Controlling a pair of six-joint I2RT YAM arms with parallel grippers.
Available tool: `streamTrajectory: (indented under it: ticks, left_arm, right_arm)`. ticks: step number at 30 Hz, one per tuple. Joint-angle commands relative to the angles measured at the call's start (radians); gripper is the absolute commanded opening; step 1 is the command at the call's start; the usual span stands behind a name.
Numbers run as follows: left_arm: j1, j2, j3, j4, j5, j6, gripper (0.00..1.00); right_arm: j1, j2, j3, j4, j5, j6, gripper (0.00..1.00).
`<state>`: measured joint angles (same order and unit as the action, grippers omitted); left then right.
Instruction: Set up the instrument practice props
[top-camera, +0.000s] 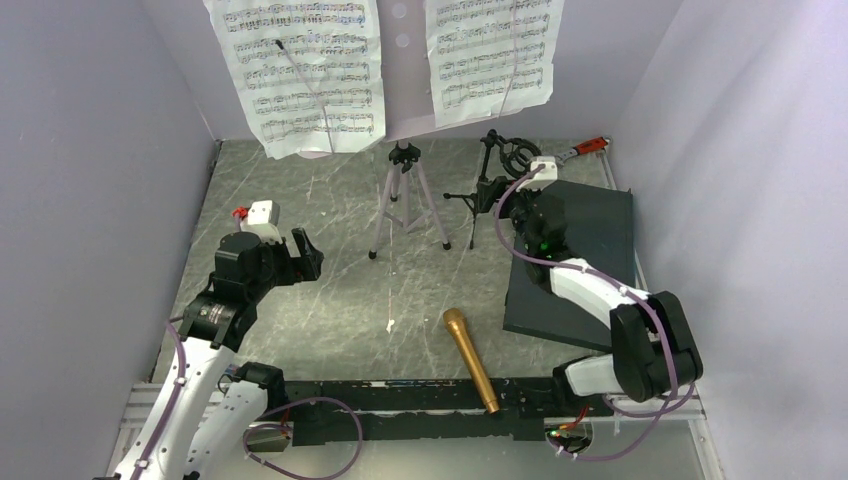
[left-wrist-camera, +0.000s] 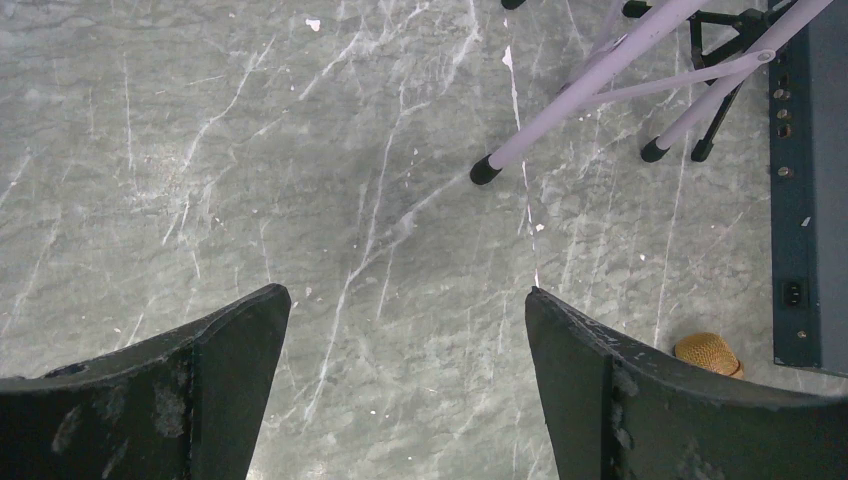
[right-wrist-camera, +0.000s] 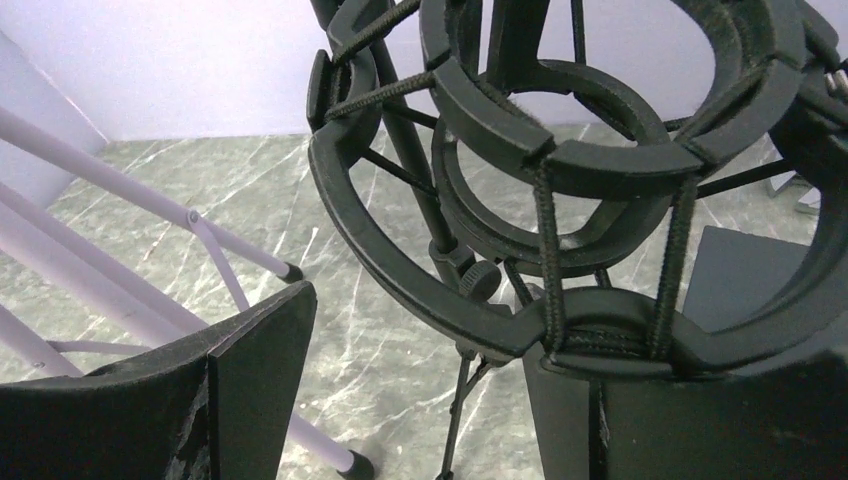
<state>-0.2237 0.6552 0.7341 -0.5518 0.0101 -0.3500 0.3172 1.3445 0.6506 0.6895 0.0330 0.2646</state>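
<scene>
Straddling the mic stand's ring mount (right-wrist-camera: 620, 165) with the right gripper (right-wrist-camera: 430, 330) part-open, touching its rim on one finger only, not yet clamping

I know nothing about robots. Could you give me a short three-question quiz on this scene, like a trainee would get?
1. True or false: the gold microphone sits in the ring mount of the black mic stand.
2. How many music sheets are on the lilac music stand? A one, B two, C four.
3. Which gripper is nearest the ring mount?
Key: 1 false, it lies on the table. 2 B. 3 the right gripper.
</scene>
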Motion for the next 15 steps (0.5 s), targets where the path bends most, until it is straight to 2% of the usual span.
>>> streamTrajectory:
  ticks: [1, 4, 9, 13, 15]
  left_arm:
    - [0.003, -0.006, 0.011, 0.012, 0.007, 0.023, 0.93]
    - [0.003, -0.007, 0.011, 0.014, 0.006, 0.023, 0.93]
    - [0.002, -0.001, 0.013, 0.016, 0.009, 0.025, 0.93]
    - [0.003, 0.002, 0.014, 0.017, 0.017, 0.025, 0.93]
    - [0.003, 0.001, 0.013, 0.015, 0.021, 0.023, 0.93]
  right_arm:
    - [0.007, 0.002, 0.048, 0.114, 0.033, -0.01, 0.77]
    - [0.005, -0.051, 0.045, 0.039, 0.074, 0.014, 0.85]
    - [-0.014, -0.19, 0.04, -0.178, 0.128, 0.104, 0.99]
    - [-0.071, -0.26, 0.064, -0.376, 0.039, 0.177, 0.99]
    - [-0.115, -0.287, 0.069, -0.443, -0.053, 0.214, 0.99]
